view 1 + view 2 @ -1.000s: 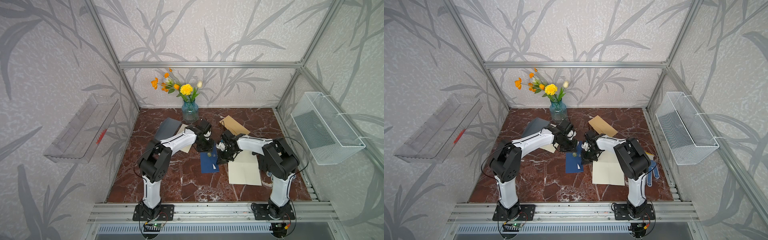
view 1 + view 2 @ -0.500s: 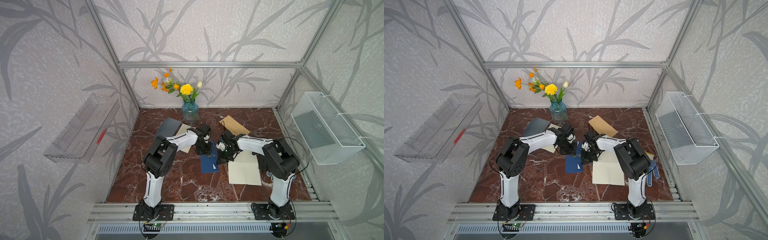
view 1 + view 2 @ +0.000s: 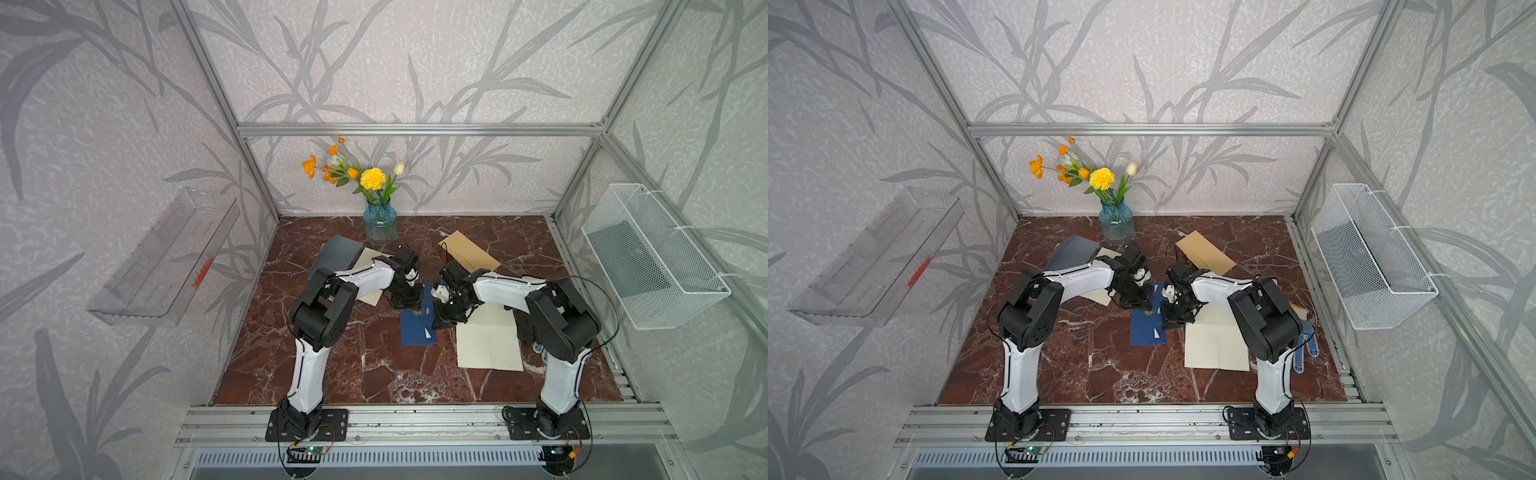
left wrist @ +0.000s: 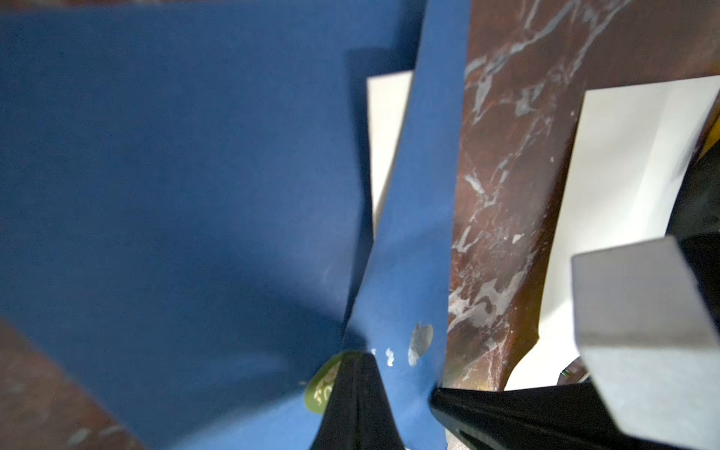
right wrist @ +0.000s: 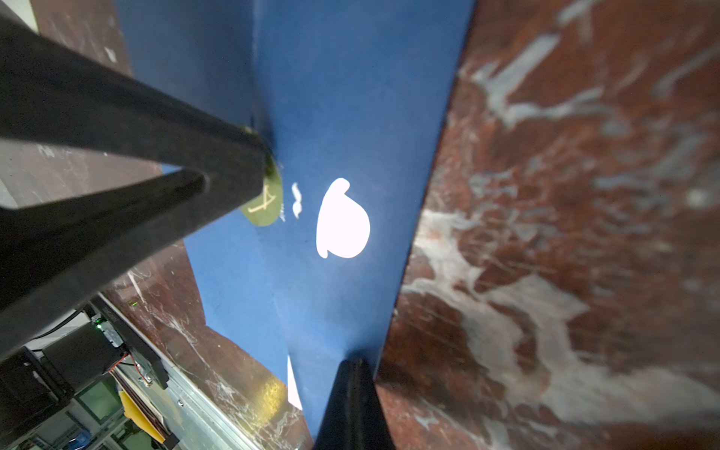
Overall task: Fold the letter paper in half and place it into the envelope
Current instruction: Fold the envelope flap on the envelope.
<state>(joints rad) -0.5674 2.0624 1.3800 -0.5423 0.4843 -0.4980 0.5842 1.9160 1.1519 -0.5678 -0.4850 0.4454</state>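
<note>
The dark navy envelope lies flat mid-table. Its long flap stands partly raised. A thin cream sliver of the letter paper shows under the flap; the rest is hidden. My left gripper is shut, tips down on the envelope beside a green sticker. My right gripper is shut too, its tip at the flap's folded edge. No paper shows between either pair of jaws.
A large creased cream sheet lies right of the envelope, and another cream sheet under my left arm. Behind are a grey envelope, a tan envelope and a flower vase. A wire basket hangs on the right wall.
My left arm's elbow has swung a little toward the middle. Its gripper tip has come down onto the envelope; the right one has stayed there, both still shut.
</note>
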